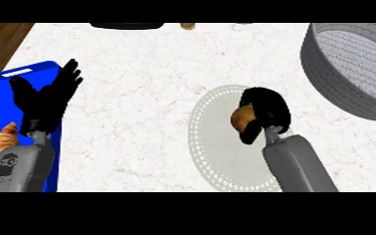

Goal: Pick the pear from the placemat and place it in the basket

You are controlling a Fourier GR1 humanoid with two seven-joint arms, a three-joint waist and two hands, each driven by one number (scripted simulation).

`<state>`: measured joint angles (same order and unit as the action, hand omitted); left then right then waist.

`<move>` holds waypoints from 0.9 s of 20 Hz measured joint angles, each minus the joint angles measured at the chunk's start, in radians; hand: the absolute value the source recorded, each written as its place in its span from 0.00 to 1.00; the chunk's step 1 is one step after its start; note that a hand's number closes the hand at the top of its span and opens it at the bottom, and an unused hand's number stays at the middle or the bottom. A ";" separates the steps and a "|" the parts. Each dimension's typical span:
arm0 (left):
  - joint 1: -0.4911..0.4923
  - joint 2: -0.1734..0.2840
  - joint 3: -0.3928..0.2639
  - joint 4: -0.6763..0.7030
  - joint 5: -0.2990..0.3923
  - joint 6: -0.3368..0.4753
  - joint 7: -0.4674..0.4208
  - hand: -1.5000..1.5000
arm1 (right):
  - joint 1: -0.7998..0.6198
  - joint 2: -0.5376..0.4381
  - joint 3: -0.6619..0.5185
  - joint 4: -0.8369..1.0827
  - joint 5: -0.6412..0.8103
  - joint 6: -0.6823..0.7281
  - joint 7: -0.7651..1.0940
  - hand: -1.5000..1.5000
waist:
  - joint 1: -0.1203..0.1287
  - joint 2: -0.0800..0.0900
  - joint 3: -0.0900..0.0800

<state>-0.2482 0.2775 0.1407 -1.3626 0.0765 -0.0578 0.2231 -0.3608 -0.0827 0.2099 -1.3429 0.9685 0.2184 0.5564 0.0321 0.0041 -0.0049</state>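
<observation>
Two grey forearms come up from the lower edge, closest to the viewer. Beyond them spreads a pale, marbled bench (pixel 147 69), the largest thing in view, with a strip of brown wood showing past its upper left corner. Wide bare bench lies between the two arms and across the upper middle, giving free room there. A large grey basket (pixel 334 74) sits at the right edge, partly cut off by the frame, its ribbed wall facing the centre; a stretch of bare bench separates it from the placemat. A round, pale placemat (pixel 213 149) with a dotted border lies at lower centre right, its lower part running out at the bottom edge of the view. A blue tray (pixel 33 72) lies along the left edge under the left arm, with an orange-brown item at its near left corner that I cannot identify. Left robot hand (pixel 46 99) is over the tray, open, fingers straight and pointing up, resting. Right robot hand (pixel 266 110) is over the placemat's right side, fingers curled round the pear (pixel 242 119), holding it; only the pear's tan left side shows. At the top edge sit a dark flat shape and a small tan object, both cut off.
</observation>
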 measured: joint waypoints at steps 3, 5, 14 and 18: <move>-0.024 -0.012 -0.019 -0.006 -0.003 -0.003 0.011 0.50 | -0.110 0.042 -0.041 0.078 -0.029 -0.108 0.160 1.00 | 0.031 0.010 0.004; -0.041 -0.023 -0.031 -0.002 -0.009 0.002 0.016 0.50 | -0.192 0.058 -0.050 0.142 -0.061 -0.187 0.244 1.00 | 0.044 0.015 0.005; -0.058 -0.022 -0.039 0.005 -0.011 -0.012 0.019 0.50 | -0.471 0.079 -0.028 0.270 -0.126 -0.656 0.316 1.00 | 0.068 0.015 0.006; -0.034 -0.026 -0.035 0.006 -0.016 -0.003 0.007 0.50 | -0.618 0.080 -0.004 0.356 -0.062 -0.769 0.366 1.00 | 0.047 0.009 0.004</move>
<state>-0.2818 0.2519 0.1057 -1.3564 0.0602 -0.0604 0.2303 -0.9786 -0.0031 0.2060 -0.9866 0.9070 -0.5503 0.9220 0.0793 0.0127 -0.0007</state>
